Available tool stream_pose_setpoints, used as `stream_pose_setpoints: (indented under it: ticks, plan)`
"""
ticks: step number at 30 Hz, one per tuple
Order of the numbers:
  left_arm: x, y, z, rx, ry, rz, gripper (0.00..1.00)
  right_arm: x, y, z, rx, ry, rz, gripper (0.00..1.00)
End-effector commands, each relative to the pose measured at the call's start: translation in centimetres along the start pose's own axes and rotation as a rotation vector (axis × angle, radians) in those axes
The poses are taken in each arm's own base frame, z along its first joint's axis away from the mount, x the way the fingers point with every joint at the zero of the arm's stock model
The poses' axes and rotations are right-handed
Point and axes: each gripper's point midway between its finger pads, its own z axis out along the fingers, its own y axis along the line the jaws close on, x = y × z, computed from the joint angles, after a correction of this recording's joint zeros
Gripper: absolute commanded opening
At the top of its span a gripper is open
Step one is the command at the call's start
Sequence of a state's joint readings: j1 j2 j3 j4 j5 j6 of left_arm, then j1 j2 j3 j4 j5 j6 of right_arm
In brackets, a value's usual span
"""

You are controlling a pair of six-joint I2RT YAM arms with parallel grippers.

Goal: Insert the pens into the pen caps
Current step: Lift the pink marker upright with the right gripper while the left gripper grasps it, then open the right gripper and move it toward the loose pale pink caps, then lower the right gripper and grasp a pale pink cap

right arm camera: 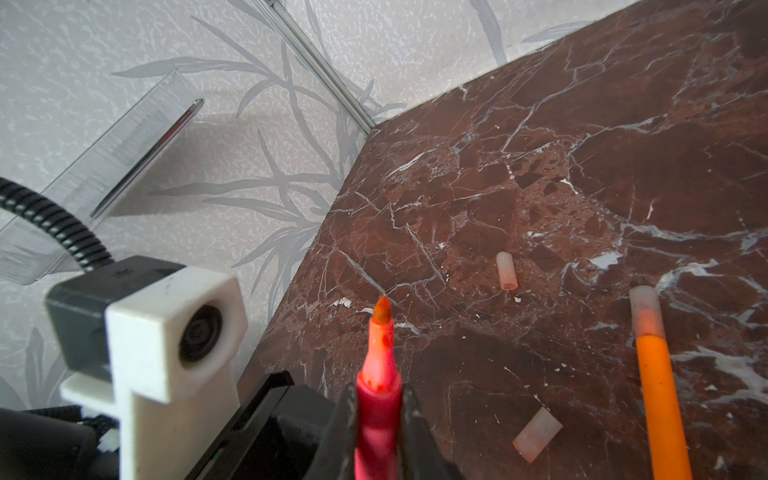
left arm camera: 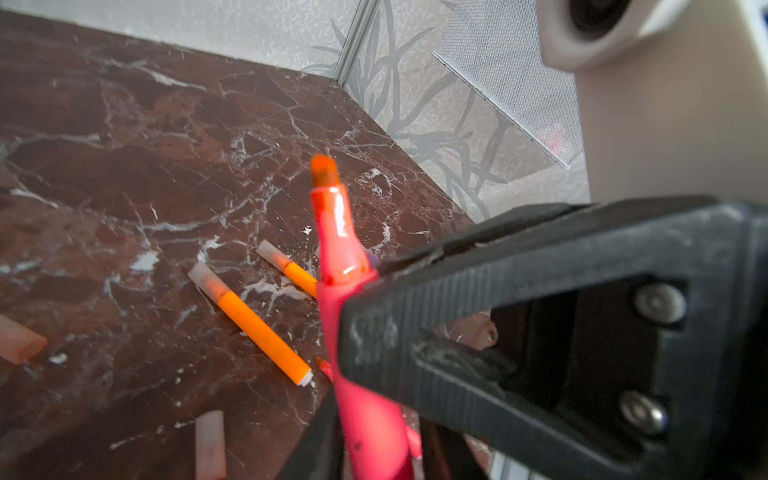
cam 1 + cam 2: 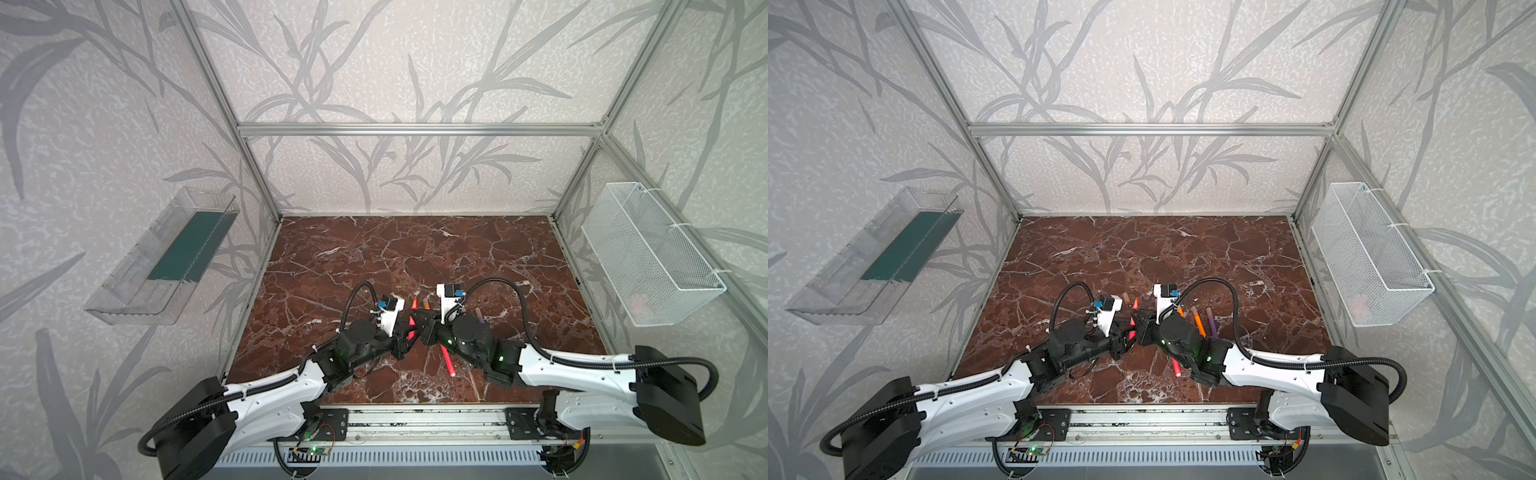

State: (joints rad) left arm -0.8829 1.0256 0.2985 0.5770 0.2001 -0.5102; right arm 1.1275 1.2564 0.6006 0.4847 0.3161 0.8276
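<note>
An uncapped red-pink pen (image 3: 412,328) (image 3: 1132,328) is held above the middle of the marble table between both grippers. My right gripper (image 1: 378,415) is shut on its barrel just behind the bare orange-red tip (image 1: 382,309). My left gripper (image 2: 374,457) is shut on the same pen (image 2: 336,241) farther back. Two capped orange pens (image 2: 253,324) (image 2: 291,270) lie on the table, and a capped purple pen (image 3: 1212,322) lies beside them. Another red-pink pen (image 3: 446,361) lies nearer the front. Loose pen caps (image 1: 507,271) (image 1: 537,434) (image 2: 210,444) rest on the marble.
A clear plastic bin (image 3: 166,257) hangs on the left wall. A white wire basket (image 3: 652,253) hangs on the right wall. Aluminium frame posts border the marble table (image 3: 374,257). The left wrist camera housing (image 1: 174,332) sits close to the held pen.
</note>
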Motion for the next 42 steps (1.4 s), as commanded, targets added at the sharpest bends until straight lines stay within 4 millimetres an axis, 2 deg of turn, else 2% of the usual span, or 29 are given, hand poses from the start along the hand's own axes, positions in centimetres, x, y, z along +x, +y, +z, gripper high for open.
stream_pose_setpoints:
  ticks: [1, 4, 6, 10, 13, 18, 21, 25, 30, 36, 42]
  plan:
    - [-1.6, -0.5, 0.1, 0.001, -0.045, 0.023, 0.17, -0.5, 0.0, 0.0, -0.004, -0.049, 0.036, 0.0]
    - [-1.5, -0.3, 0.2, -0.014, -0.033, 0.025, 0.02, -0.5, -0.3, 0.0, 0.003, -0.06, 0.044, 0.0]
    - [-1.4, 0.0, 0.3, -0.031, -0.031, 0.022, 0.0, -0.6, -0.3, -0.1, 0.007, -0.061, 0.036, 0.0]
    - [-1.3, 2.0, -0.1, -0.144, -0.029, 0.01, 0.0, -0.8, -1.2, -0.4, 0.07, -0.057, -0.01, 0.25]
    - [-1.3, 5.1, -1.1, -0.29, -0.012, -0.013, 0.0, -1.1, -3.0, -1.3, 0.166, -0.056, -0.057, 0.37]
    - [-1.1, 12.2, -4.8, -0.531, -0.008, -0.222, 0.0, 0.4, -6.5, -2.3, 0.305, -0.005, -0.114, 0.39]
    - [-0.7, 14.3, -6.7, -0.648, -0.003, -0.243, 0.0, 2.1, -7.8, -1.9, 0.348, 0.054, -0.129, 0.39]
    - [-0.7, 15.0, -8.1, -0.718, -0.004, -0.232, 0.0, 5.0, -9.0, -0.4, 0.384, 0.154, -0.137, 0.39]
    - [-0.6, 15.0, -8.4, -0.728, 0.0, -0.233, 0.0, 8.4, -10.4, 1.7, 0.411, 0.231, -0.094, 0.39]
    - [-0.5, 15.0, -8.4, -0.729, 0.006, -0.234, 0.0, 10.3, -10.9, 3.3, 0.417, 0.265, -0.069, 0.39]
    - [-0.6, 14.9, -8.3, -0.726, 0.012, -0.228, 0.0, 11.2, -11.8, 4.4, 0.423, 0.266, -0.038, 0.39]
